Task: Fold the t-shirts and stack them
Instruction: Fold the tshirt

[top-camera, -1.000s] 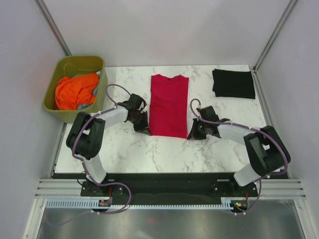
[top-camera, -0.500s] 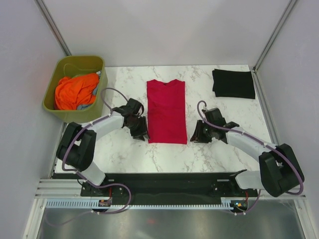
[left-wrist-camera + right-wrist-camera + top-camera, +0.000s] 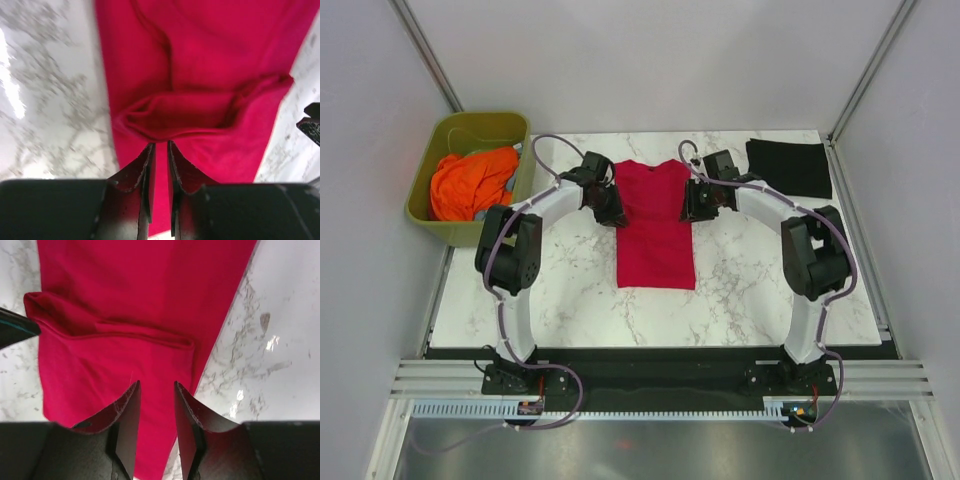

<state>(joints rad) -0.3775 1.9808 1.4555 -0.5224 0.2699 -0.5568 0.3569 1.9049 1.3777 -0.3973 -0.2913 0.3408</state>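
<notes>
Looking down from the top view, a crimson red cloth t-shirt [image 3: 655,240] lies as a long narrow strip in the middle of the white marble tabletop [image 3: 750,290], collar toward the upper edge. The left gripper [image 3: 612,210] sits at the strip's left edge and the right gripper [image 3: 690,205] at its right edge, both in the upper half of the garment. A black cloth t-shirt [image 3: 788,168], folded into a rectangle, rests flat at the upper right of the table, well apart from the red one. An olive-green plastic tub [image 3: 480,125] at the upper left holds bunched orange cloth [image 3: 470,183].

The left wrist view shows the left gripper [image 3: 160,146] with its jaws drawn almost together on the red shirt [image 3: 210,45], where a raised pleat runs across the cloth from the fingertips toward the right of the frame.

From the right wrist, the right gripper [image 3: 156,387] has its fingers a little apart over red cloth [image 3: 125,280]; whether they pinch it cannot be told. The pleat ends just above them.
</notes>
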